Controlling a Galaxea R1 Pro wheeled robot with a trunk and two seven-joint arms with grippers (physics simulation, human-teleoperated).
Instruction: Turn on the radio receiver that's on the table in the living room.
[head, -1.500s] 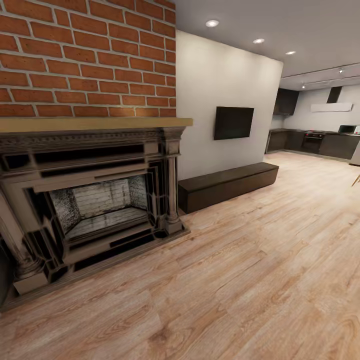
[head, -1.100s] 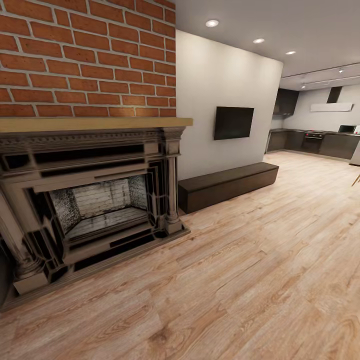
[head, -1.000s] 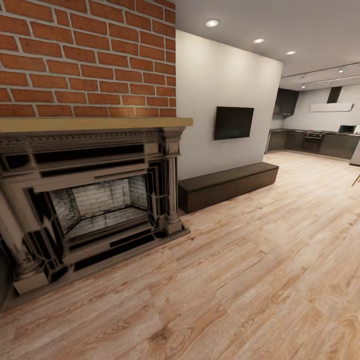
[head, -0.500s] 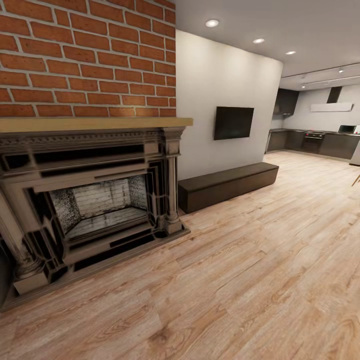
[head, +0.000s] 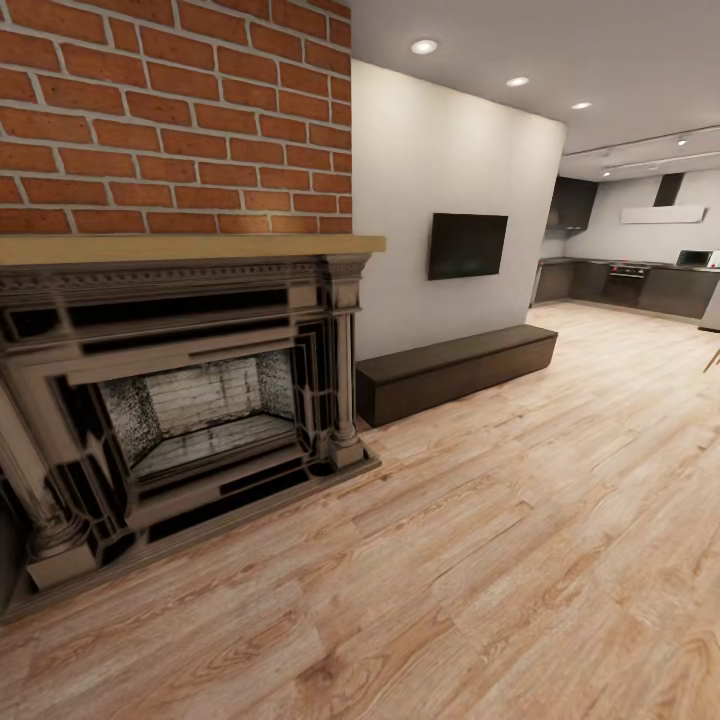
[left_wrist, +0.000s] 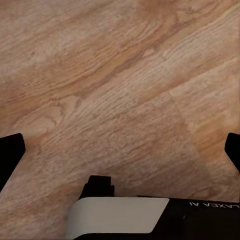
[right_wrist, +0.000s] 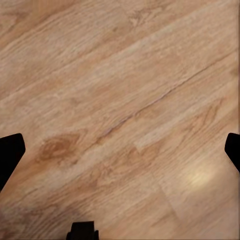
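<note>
I am looking down past my left fingers (left_wrist: 10, 160), which are standing wide apart with nothing between them, onto bare wood floor (left_wrist: 120, 90); my right fingers (right_wrist: 11, 152) are spread just as wide and are holding nothing, with the same planks beneath them. Nearest ahead, the floor is running up to a dark carved fireplace (head: 180, 400) under a pale wood mantel (head: 190, 246) and a red brick wall (head: 170, 110). Its firebox (head: 205, 405) is the one hollow thing here, and I am seeing only its pale brick lining and no contents. Farther on, a long low dark bench (head: 455, 370) is lying against a white wall below a black wall screen (head: 467, 245), and nothing is resting on its top. Farthest off, dark kitchen cabinets (head: 630, 285) are lining the back. The radio receiver and its surface are somewhere outside what I am seeing, so I judge the step in hand is searching: I should be turning the base away from the kitchen, keeping both arms tucked low and clear of the hearth while swinging round.
</note>
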